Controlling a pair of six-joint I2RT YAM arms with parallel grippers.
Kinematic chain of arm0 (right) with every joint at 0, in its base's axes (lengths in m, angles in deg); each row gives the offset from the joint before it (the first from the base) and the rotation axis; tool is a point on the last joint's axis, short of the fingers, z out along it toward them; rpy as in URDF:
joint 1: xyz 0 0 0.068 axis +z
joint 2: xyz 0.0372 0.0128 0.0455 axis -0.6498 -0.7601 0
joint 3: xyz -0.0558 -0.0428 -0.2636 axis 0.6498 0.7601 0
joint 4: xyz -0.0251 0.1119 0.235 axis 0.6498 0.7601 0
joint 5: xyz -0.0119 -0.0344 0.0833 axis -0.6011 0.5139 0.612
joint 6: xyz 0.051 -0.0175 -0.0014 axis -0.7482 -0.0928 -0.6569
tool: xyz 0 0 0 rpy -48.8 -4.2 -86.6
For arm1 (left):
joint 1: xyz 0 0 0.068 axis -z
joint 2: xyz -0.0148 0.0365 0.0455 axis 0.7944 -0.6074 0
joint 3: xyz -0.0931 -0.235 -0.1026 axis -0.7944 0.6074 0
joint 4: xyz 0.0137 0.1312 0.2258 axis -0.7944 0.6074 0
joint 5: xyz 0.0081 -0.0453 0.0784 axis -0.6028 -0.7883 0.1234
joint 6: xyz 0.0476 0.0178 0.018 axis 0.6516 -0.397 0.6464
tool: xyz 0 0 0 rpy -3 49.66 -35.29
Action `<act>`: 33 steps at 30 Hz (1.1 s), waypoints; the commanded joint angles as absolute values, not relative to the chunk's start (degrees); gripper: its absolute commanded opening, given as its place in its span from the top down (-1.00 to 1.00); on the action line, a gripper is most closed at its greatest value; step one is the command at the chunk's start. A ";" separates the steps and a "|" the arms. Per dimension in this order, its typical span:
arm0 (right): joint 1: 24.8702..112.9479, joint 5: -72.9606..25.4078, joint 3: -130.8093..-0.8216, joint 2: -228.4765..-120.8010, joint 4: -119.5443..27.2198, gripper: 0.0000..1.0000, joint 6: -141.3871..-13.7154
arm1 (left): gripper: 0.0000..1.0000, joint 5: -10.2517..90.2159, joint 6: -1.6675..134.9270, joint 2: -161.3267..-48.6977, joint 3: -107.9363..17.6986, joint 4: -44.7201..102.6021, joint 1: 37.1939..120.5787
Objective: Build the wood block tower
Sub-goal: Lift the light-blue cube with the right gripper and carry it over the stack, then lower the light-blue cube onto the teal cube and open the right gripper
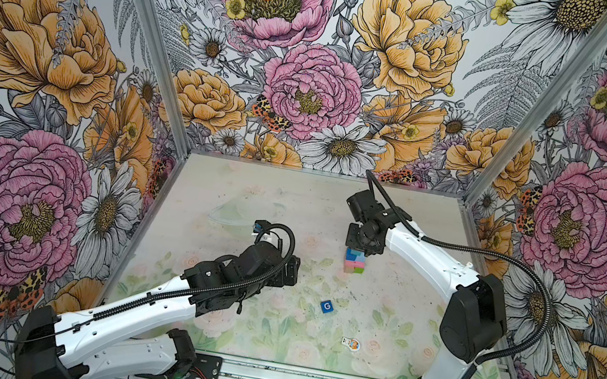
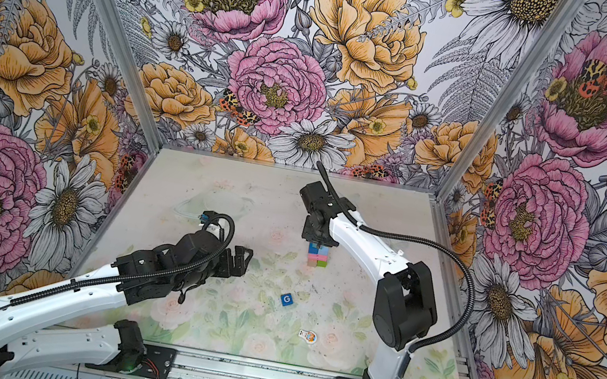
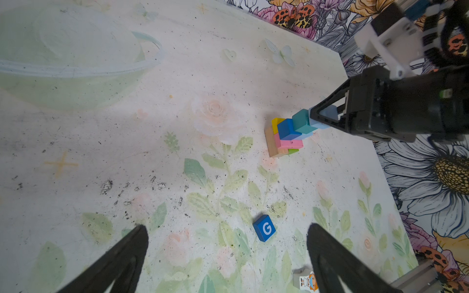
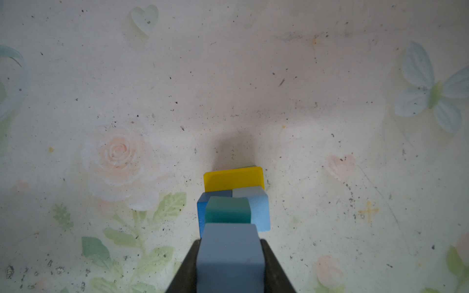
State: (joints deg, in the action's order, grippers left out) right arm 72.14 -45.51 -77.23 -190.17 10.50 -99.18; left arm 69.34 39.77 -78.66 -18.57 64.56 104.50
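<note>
The tower stands mid-table: plain-wood, green, pink and yellow oblongs low down, then dark blue and light blue cubes with a teal cube above them. My right gripper points down over the tower, shut on a light blue cube right at the teal cube; I cannot tell whether they touch. A dark blue cube marked G lies flat, nearer the front. My left gripper hovers open and empty, left of the tower.
A flat white-and-orange cartoon figure piece lies near the front, right of the G cube. A pale cup is printed on the table top at the back left. Flowered walls enclose the table on three sides.
</note>
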 commanded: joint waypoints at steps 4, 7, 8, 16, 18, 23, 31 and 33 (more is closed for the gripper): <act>71.61 -45.13 -77.52 -191.42 9.09 0.44 -98.52 | -0.98 68.82 40.35 -78.70 -20.06 63.42 104.19; 71.55 -45.02 -77.59 -191.51 9.00 0.44 -98.44 | -0.98 68.85 40.26 -78.66 -20.01 63.34 104.19; 71.58 -44.85 -77.62 -191.51 9.00 0.44 -98.43 | -0.97 68.84 40.26 -78.61 -19.91 63.39 104.18; 71.60 -44.46 -77.60 -191.52 8.74 0.42 -98.51 | -0.98 68.95 40.08 -78.24 -19.54 63.44 104.16; 71.58 -44.38 -77.59 -191.65 8.74 0.40 -98.51 | -0.97 68.95 40.08 -78.24 -19.53 63.48 104.07; 71.66 -44.44 -77.56 -191.46 8.65 0.26 -98.43 | -0.98 68.95 40.09 -78.23 -19.37 63.48 104.12; 71.70 -44.73 -77.52 -190.21 8.41 -0.07 -98.35 | -0.97 69.13 40.08 -77.82 -19.21 63.48 104.11; 71.73 -44.78 -77.55 -189.64 8.28 -0.11 -98.26 | -0.98 69.30 40.08 -77.55 -19.12 63.40 104.10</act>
